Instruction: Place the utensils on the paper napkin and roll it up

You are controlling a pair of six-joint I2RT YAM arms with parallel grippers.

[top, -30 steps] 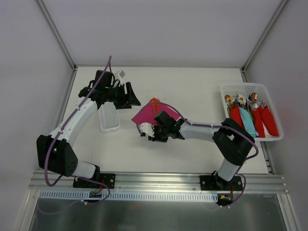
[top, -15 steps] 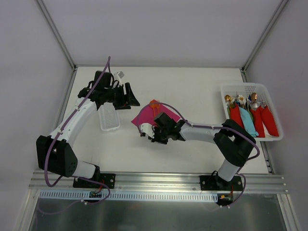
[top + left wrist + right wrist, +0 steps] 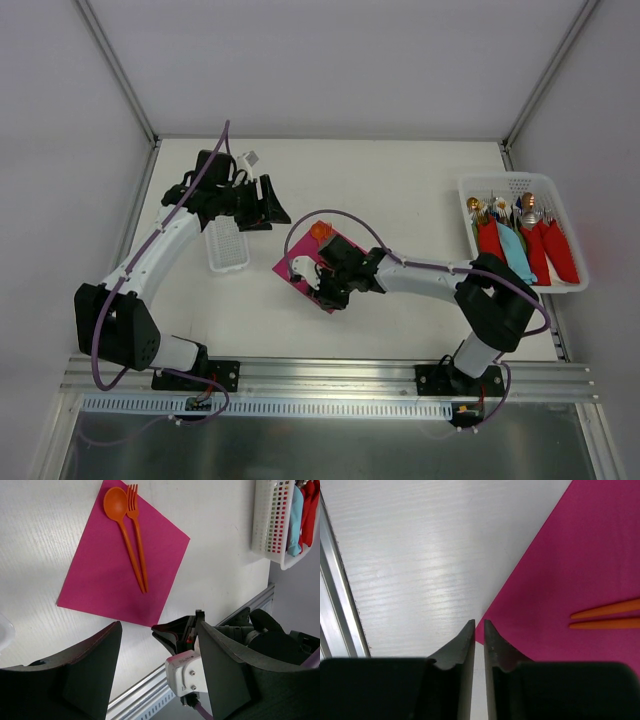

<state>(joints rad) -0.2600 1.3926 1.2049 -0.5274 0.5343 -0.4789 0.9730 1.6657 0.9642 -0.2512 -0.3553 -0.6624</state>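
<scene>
A moment ago the paper napkin was bent up in a hump against the right pincer. Now it lies flat on the surface again. The right pincer has slid back to the corner closest to it.

Its two fingers are almost pressed together, with only a thin slit between them. The pink corner sits right at their tips. I can see nothing caught in the slit, so I think the corner slipped out or was let go.

The orange spoon and orange fork lie side by side on the napkin, out past the right pincer's tips. Their round and pointy ends are farthest from it, and the ends of their handles are closest.

The left pincer is spread wide and holds nothing. It hangs well away from the napkin, on the far side from the right pincer.

So the first part looks done, because both utensils are on the napkin. The rolling looks like it has to start over. I think the right pincer must get hold of that corner again and fold it over the handles. The paper is thin and could slip out again.
</scene>
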